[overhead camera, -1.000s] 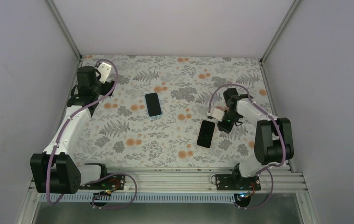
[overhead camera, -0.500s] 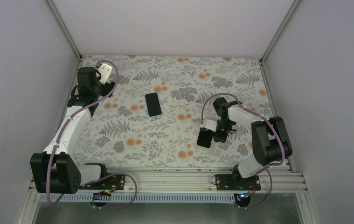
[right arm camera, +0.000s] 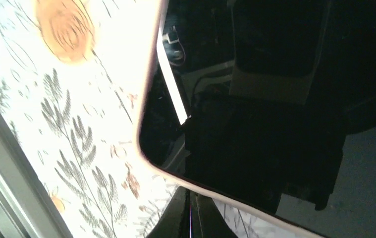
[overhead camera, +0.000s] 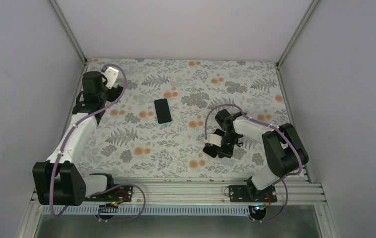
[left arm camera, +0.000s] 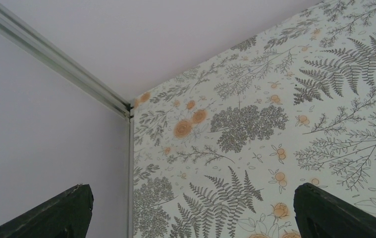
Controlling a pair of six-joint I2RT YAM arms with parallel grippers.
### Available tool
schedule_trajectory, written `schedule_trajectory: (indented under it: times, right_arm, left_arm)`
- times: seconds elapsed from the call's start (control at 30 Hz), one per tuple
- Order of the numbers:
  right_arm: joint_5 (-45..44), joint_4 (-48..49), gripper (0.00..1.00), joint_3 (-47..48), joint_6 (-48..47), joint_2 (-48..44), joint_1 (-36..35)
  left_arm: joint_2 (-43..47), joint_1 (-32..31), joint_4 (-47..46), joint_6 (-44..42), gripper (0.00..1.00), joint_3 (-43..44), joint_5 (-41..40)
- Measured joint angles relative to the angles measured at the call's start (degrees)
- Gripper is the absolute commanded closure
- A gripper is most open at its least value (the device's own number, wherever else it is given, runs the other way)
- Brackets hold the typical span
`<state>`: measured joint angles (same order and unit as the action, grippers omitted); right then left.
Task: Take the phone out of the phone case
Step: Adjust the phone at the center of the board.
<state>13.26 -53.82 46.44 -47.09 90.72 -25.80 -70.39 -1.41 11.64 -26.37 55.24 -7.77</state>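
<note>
right gripper (overhead camera: pixel 223 148) pushes against the phone (right arm camera: pixel 275 124) near-right of the blue-rimmed phone case (overhead camera: pixel 163 111); left gripper (left arm camera: pixel 191 193) gapes open far left.

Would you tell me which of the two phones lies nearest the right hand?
The dark phone under the right hand; the blue-rimmed phone lies apart, mid-table.

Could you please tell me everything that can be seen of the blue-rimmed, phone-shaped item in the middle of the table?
The blue-rimmed item is a thin rectangle with rounded corners, with a dark, smooth-looking face framed by a narrow light blue edge. It lies flat on the floral table cover, its long axis pointing roughly away from the arm bases and turned slightly. Nothing but the cover touches it. Only the top view shows it, too small to tell whether it is an empty case or one with a phone inside.
</note>
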Motion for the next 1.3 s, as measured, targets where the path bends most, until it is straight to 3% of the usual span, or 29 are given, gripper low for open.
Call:
schedule_trajectory:
  times: [0.23,0.53,0.73,0.93,1.3]
  right_arm:
    - [4.7,2.6,0.96,4.5,1.4,1.7,-2.4]
    - [8.9,5.2,0.96,17.6,1.9,13.1,-3.8]
    - [10.8,3.7,0.96,22.3,1.0,15.8,-4.3]
    - [11.0,-0.1,0.96,21.2,-1.0,12.8,-4.5]
    - [9.5,-5.4,0.96,9.3,-1.2,2.2,-6.9]
  left_arm:
    - [-0.9,0.0,-0.8,0.0,0.00,0.0,-0.3]
    - [-1.6,0.0,-2.8,-0.3,0.00,-0.7,-1.3]
    - [-1.6,0.0,-3.1,-1.1,0.00,-1.6,-2.0]
    - [-1.1,0.2,-3.2,-1.9,0.00,-3.1,-2.6]
    - [-0.6,0.7,-3.4,-2.1,0.00,-3.5,-1.9]
